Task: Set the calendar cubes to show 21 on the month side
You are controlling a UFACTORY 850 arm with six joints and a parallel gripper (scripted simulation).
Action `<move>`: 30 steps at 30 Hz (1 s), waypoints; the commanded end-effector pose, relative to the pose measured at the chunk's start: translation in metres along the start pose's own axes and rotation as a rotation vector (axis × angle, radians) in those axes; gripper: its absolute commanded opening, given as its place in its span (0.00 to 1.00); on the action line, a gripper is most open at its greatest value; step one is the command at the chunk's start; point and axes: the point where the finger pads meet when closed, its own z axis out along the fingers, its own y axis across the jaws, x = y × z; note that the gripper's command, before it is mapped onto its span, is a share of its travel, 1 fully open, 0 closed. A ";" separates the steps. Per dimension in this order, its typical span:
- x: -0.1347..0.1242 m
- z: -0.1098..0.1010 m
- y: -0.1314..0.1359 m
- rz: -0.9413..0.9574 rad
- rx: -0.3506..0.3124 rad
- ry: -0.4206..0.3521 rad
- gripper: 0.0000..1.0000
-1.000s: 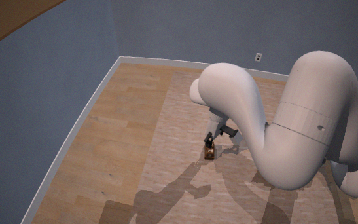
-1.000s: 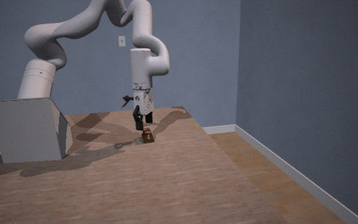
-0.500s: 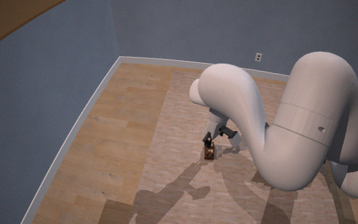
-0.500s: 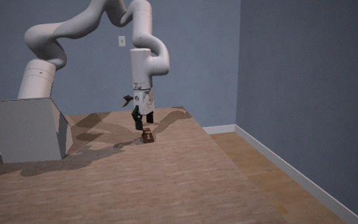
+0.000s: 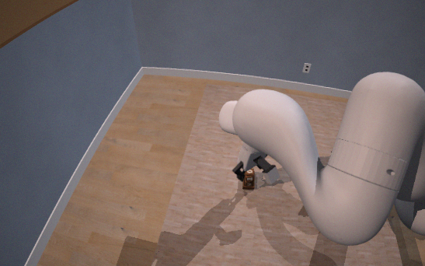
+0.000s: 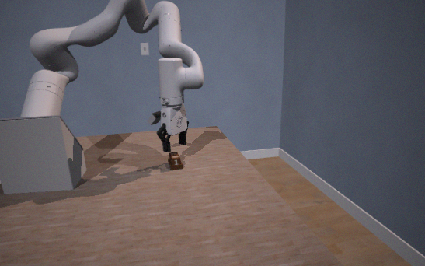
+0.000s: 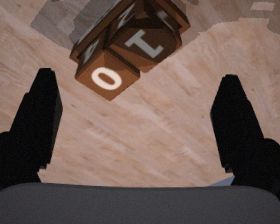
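Observation:
The calendar is a small brown tray (image 6: 177, 168) (image 5: 247, 187) holding two brown cubes side by side on the table. In the wrist view one cube (image 7: 108, 79) shows a white 0 and the other cube (image 7: 145, 43) shows a 1 lying on its side. In the exterior view the near end of the calendar (image 6: 175, 161) shows a 1. My gripper (image 6: 174, 145) (image 5: 252, 168) (image 7: 138, 90) is open and empty. It hangs a little above the calendar, pointing down, with the cubes ahead of the fingertips.
The arm's grey pedestal (image 6: 34, 155) stands at the table's left. The table's right edge (image 6: 271, 187) drops to a darker floor. Blue walls close the room at the back and right. The arm's large links (image 5: 364, 175) hide part of the table in the top view.

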 end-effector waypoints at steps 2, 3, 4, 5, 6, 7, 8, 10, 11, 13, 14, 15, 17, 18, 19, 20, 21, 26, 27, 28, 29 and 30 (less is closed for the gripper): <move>0.004 0.001 0.018 0.013 0.001 0.001 1.00; 0.004 0.001 0.019 0.020 0.001 0.001 1.00; 0.005 0.001 0.019 0.034 0.001 0.001 1.00; 0.005 0.001 0.020 0.056 0.001 0.001 1.00; 0.005 0.001 0.020 0.083 0.001 0.000 1.00; 0.005 0.001 0.021 0.112 0.001 0.000 1.00; 0.006 0.001 0.022 0.139 0.001 0.000 1.00; 0.011 0.003 0.039 0.143 0.001 0.000 1.00; 0.012 0.003 0.042 0.143 0.001 0.000 1.00; 0.012 0.003 0.042 0.143 0.001 0.000 1.00; 0.012 0.003 0.043 0.143 0.001 0.000 1.00; 0.012 0.003 0.043 0.144 0.001 0.000 1.00; 0.012 0.003 0.044 0.165 0.001 0.000 1.00; 0.012 0.003 0.044 0.187 0.001 0.000 1.00; 0.013 0.003 0.045 0.215 0.001 0.000 1.00; 0.013 0.003 0.046 0.244 0.001 0.000 1.00; 0.013 0.003 0.047 0.271 0.001 0.000 1.00; 0.020 0.005 0.067 0.274 0.001 0.000 1.00; 0.020 0.005 0.067 0.274 0.001 0.000 1.00; 0.020 0.005 0.067 0.274 0.001 0.000 1.00; 0.020 0.005 0.067 0.274 0.001 0.000 1.00; 0.020 0.005 0.067 0.274 0.001 0.000 1.00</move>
